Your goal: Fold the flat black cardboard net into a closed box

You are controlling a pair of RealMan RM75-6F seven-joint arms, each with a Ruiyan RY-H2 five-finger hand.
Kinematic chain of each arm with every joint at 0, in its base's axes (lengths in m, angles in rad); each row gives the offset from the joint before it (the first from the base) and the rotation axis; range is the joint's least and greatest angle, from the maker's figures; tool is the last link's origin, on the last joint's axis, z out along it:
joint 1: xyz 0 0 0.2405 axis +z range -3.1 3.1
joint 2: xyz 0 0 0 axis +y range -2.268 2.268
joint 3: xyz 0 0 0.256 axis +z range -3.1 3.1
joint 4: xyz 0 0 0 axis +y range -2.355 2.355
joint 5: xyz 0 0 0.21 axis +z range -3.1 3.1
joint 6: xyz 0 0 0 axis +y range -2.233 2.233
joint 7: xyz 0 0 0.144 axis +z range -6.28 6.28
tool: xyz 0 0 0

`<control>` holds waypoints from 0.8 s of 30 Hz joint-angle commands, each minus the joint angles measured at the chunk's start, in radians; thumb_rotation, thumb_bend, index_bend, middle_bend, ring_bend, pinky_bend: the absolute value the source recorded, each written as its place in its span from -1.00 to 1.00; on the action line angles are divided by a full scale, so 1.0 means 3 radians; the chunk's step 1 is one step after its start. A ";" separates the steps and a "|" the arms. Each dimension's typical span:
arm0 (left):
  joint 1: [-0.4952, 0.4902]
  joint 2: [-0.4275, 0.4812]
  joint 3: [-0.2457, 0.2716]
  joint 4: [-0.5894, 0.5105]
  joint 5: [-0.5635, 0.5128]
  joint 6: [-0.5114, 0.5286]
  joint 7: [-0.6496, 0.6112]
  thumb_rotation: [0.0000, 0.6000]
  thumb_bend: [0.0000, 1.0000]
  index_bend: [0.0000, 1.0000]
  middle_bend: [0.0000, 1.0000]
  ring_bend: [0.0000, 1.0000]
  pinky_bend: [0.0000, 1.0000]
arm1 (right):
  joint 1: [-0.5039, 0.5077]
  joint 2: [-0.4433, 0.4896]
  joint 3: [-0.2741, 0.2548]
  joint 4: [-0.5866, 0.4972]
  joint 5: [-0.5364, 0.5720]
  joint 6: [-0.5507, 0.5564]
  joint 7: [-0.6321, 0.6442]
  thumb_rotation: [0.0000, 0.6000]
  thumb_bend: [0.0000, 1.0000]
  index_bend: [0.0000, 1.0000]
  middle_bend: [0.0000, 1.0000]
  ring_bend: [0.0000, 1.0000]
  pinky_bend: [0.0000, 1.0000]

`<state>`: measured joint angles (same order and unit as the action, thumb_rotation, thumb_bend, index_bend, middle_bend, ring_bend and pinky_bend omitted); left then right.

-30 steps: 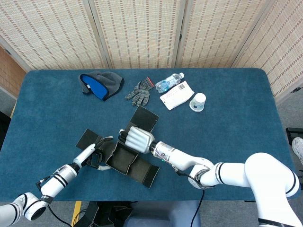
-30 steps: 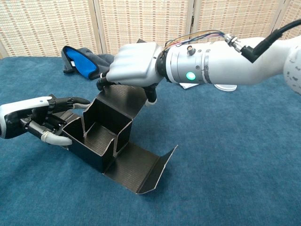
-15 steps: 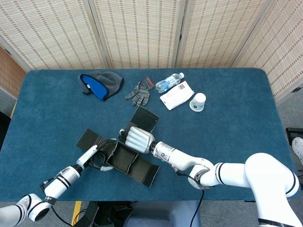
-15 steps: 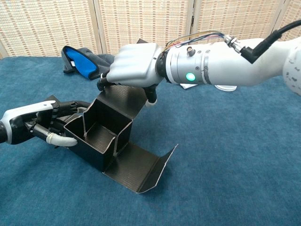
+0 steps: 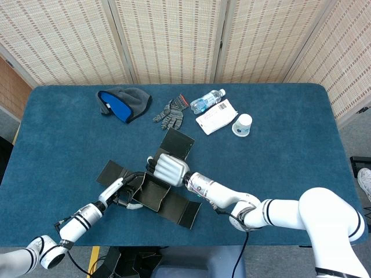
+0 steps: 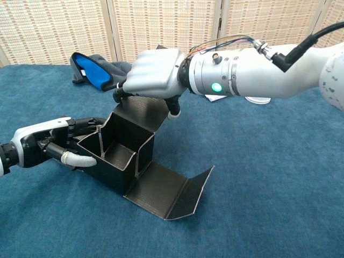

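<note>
The black cardboard net (image 5: 152,194) (image 6: 119,157) stands partly folded as an open-topped box near the table's front edge. One long flap (image 6: 173,191) lies flat toward the front right with its end turned up. Another flap (image 5: 177,144) lies behind the box, and a third (image 5: 112,171) to its left. My right hand (image 5: 170,168) (image 6: 153,75) sits over the back flap, fingers and thumb at its opposite side edges. My left hand (image 5: 125,194) (image 6: 51,145) grips the box's left wall, fingers behind the box's left end and thumb against its front outside.
Along the far side lie a grey cap with blue lining (image 5: 123,103) (image 6: 92,69), a grey glove (image 5: 170,113), a water bottle (image 5: 207,101), a white packet (image 5: 216,116) and a white cup (image 5: 242,124). The blue table (image 5: 290,162) ends close in front of the box.
My left hand has pushed in to the right against the box. The box has slid and turned slightly right, and its front flap has shifted right with it. The right hand has stayed put.
</note>
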<state>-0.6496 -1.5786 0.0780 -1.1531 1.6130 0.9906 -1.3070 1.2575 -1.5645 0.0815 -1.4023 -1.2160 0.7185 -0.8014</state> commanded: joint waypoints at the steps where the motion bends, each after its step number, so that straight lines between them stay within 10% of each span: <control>1: -0.0030 -0.0027 0.0027 0.0067 0.0037 0.0001 -0.0187 1.00 -0.81 -0.68 -0.70 0.35 0.37 | 0.0000 -0.0006 -0.0001 0.0004 -0.0003 -0.0003 0.0003 1.00 -0.48 -0.51 -0.49 0.62 0.93; 24: -0.0083 -0.0152 0.0077 0.0252 0.0020 -0.0009 -0.0358 1.00 -0.81 -0.53 -0.57 0.33 0.37 | -0.0015 -0.0041 -0.0006 0.0025 -0.0069 0.0010 0.0021 1.00 -0.48 -0.51 -0.49 0.62 0.93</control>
<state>-0.6749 -1.6234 0.1017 -1.0782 1.6199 0.9880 -1.4139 1.2532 -1.5769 0.0799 -1.3943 -1.2364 0.7212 -0.7949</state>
